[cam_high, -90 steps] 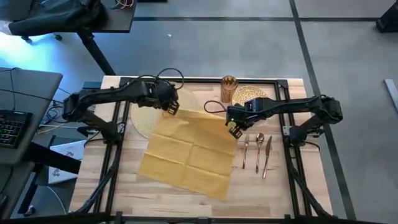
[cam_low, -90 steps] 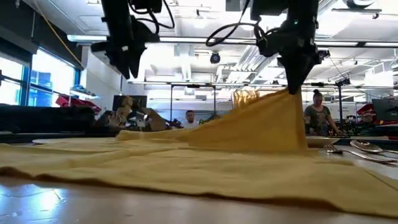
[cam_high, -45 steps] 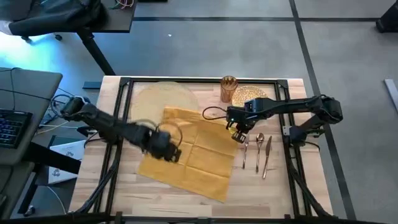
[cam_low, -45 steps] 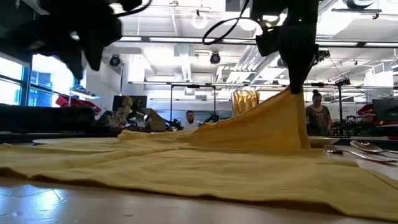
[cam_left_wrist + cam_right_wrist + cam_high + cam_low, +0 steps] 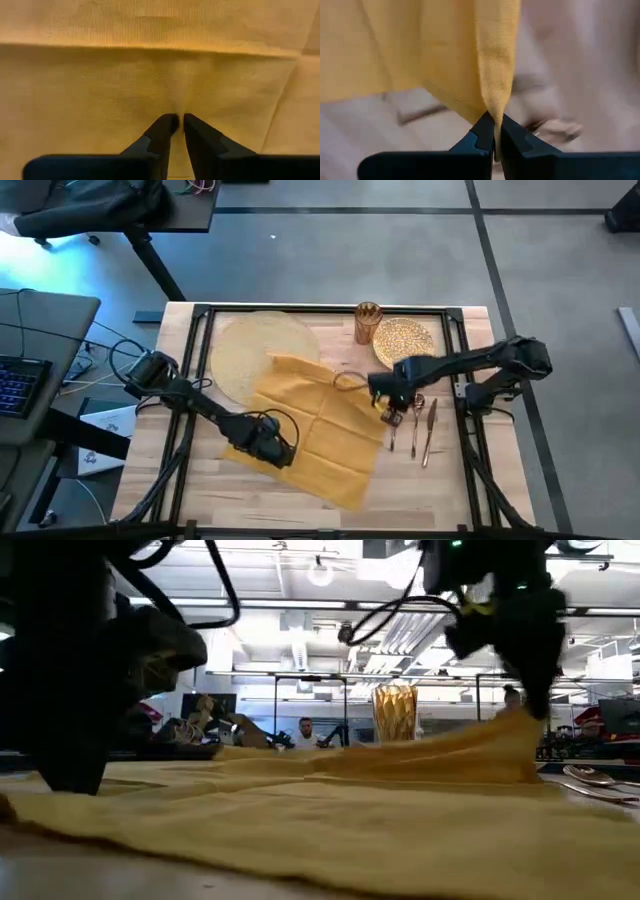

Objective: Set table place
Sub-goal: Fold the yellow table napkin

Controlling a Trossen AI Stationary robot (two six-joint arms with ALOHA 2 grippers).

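My left arm stretched low across table [image 5: 190,510], left claw [image 5: 272,450] clenched on yellow napkin [image 5: 320,430] near its front-left part. My right arm reaches in from right; right claw [image 5: 388,408] pinches napkin's right corner, lifted. Cutlery [image 5: 415,420] just beside it. Woven placemat [image 5: 250,345] far left, napkin overlapping its edge. Gold plate [image 5: 405,338] and cup [image 5: 367,322] at far edge.

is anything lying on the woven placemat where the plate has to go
Yes. The yellow napkin overlaps the placemat's near edge. The right hand and left hand both pinch it. The gold plate sits apart, beside the amber glass.
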